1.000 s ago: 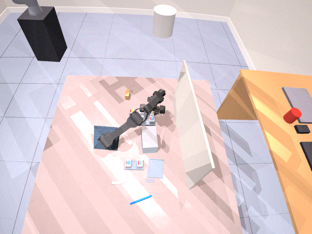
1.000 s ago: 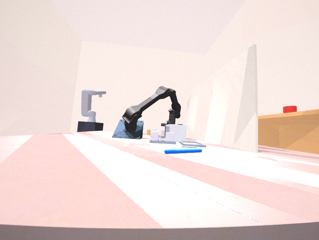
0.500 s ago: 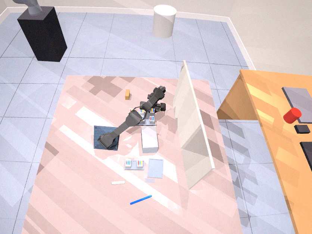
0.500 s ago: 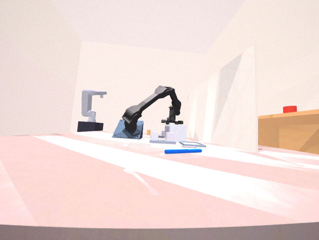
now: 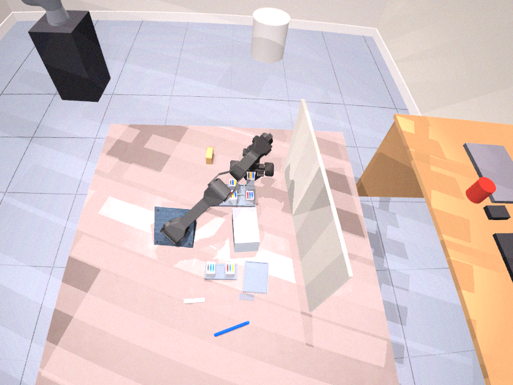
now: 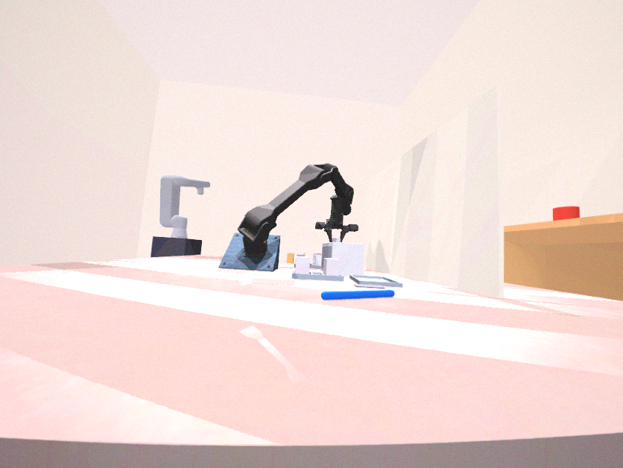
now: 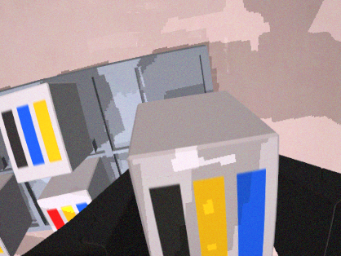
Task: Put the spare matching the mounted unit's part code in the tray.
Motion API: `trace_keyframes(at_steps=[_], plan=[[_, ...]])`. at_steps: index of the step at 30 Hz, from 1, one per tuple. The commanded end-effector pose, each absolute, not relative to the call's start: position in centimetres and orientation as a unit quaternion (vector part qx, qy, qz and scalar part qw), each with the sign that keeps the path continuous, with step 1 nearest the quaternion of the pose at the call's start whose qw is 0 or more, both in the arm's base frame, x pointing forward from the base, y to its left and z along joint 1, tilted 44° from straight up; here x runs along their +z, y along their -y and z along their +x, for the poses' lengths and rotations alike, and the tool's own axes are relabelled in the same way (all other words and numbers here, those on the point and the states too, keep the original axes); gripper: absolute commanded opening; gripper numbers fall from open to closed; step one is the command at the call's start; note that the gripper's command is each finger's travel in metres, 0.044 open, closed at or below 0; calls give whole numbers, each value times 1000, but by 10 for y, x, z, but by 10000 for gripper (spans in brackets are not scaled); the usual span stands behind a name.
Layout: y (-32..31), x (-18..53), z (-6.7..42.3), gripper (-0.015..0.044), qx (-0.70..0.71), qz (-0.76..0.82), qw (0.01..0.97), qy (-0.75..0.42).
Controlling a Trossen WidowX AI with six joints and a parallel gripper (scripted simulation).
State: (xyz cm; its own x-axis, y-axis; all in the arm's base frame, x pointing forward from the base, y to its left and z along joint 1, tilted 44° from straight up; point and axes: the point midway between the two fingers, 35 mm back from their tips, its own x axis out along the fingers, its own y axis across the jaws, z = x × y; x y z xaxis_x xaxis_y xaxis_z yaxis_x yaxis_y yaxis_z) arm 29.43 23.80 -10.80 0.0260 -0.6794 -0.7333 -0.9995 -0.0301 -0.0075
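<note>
My gripper (image 5: 251, 173) (image 6: 336, 235) (image 7: 193, 166) is shut on a grey spare (image 7: 209, 196) (image 5: 250, 175) with black, yellow and blue stripes. It holds the spare at the far right end of the grey rack (image 7: 157, 74) (image 5: 240, 203). Other spares stand in the rack: one striped black, blue and yellow (image 7: 33, 131) (image 5: 232, 182), and one striped red, yellow and blue (image 7: 65, 209). The white mounted unit (image 5: 245, 228) (image 6: 347, 258) stands just in front of the rack. The flat pale blue tray (image 5: 255, 276) (image 6: 376, 279) lies nearer the front. The unit's back code is hidden.
A second small rack (image 5: 220, 276) with two striped spares sits left of the tray. A tall pale panel (image 5: 315, 206) stands to the right. An orange block (image 5: 209, 154), a white strip (image 5: 194, 300), a grey tag (image 5: 246, 297) and a blue pen (image 5: 231, 328) (image 6: 357, 293) lie about.
</note>
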Motion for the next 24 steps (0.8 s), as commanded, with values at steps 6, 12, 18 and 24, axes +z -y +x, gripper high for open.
trace_keyframes(at_steps=[6,12,18,24], plan=[[-257,-88,299,0,285,-655,289,-637],[-254,-75,306,0,287,-654,290,-637],[-230,-42,330,0,294,-653,294,-633],[-202,-9,350,0,299,-652,297,-630]])
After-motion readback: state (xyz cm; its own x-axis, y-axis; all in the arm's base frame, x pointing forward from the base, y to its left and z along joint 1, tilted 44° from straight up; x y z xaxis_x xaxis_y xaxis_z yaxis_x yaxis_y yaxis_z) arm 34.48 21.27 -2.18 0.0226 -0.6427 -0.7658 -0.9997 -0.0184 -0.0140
